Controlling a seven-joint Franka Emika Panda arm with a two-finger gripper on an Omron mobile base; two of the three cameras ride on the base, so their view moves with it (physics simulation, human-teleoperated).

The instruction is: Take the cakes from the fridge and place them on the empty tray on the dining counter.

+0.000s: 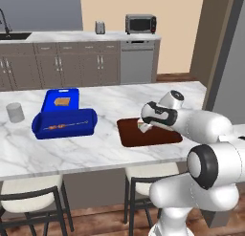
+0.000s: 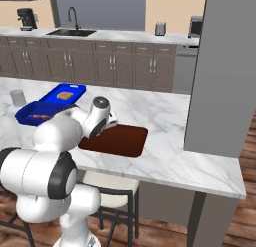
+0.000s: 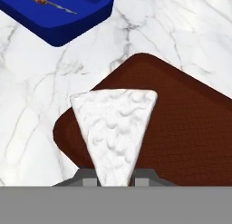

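I have the jaws [image 3: 116,175] pinched on a cake slice [image 3: 114,128], its white frosted wedge pointing back toward the hand, held over the near left end of the dark brown tray [image 3: 190,128]. The tray [image 1: 158,137] lies flat on the marble desk [image 1: 105,149], and in the left base view the gripper [image 1: 145,126] hangs just above the tray's left part. A blue container [image 1: 64,123] with a skewer inside sits well to the left, beside it a blue cutting board and a grey cup [image 1: 15,112].
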